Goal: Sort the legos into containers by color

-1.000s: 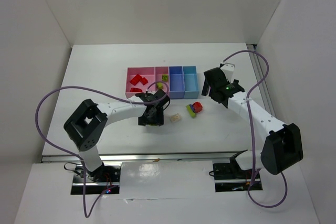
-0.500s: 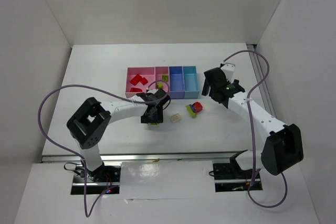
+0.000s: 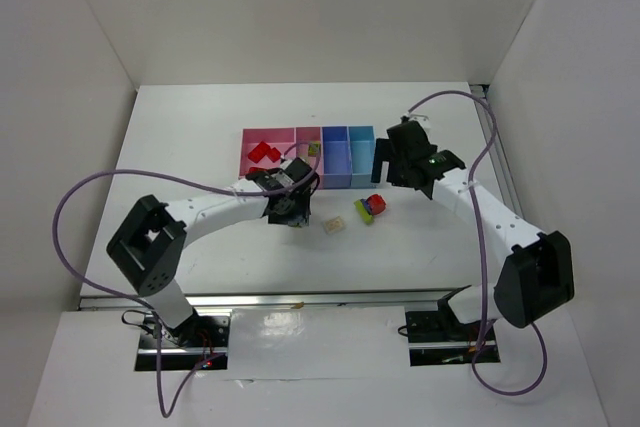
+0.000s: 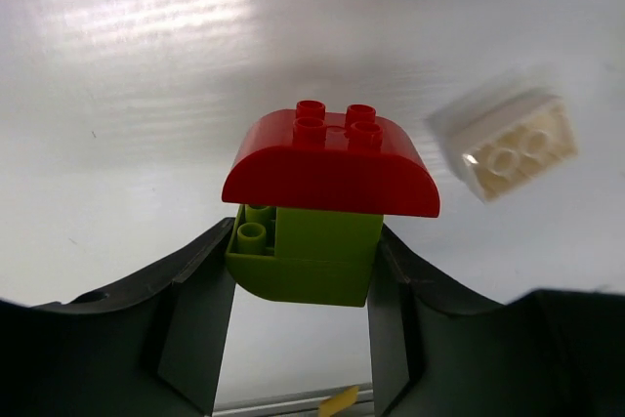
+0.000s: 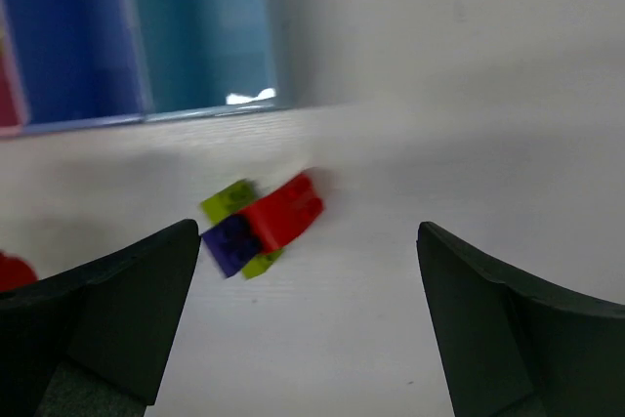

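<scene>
My left gripper (image 4: 305,253) is shut on a clump of a red curved brick on a lime green brick (image 4: 327,204), held above the table; in the top view it (image 3: 292,210) is just in front of the pink bins. My right gripper (image 5: 308,236) is open and empty above a red, blue and green clump (image 5: 262,224) (image 3: 371,207), which lies in front of the light blue bin. A cream brick (image 3: 335,225) lies on the table between the arms and also shows in the left wrist view (image 4: 508,144). The joined containers (image 3: 345,183) hold red bricks (image 3: 265,152) in the left pink bin and a green brick (image 3: 314,148) in the second.
The periwinkle bin (image 5: 59,36) and the light blue bin (image 5: 200,31) fill the top left of the right wrist view. White walls enclose the table on three sides. Purple cables loop from both arms.
My left gripper has moved away from me toward the bins with the red-and-green clump in it. My right gripper has shifted left, closer to the light blue bin.
</scene>
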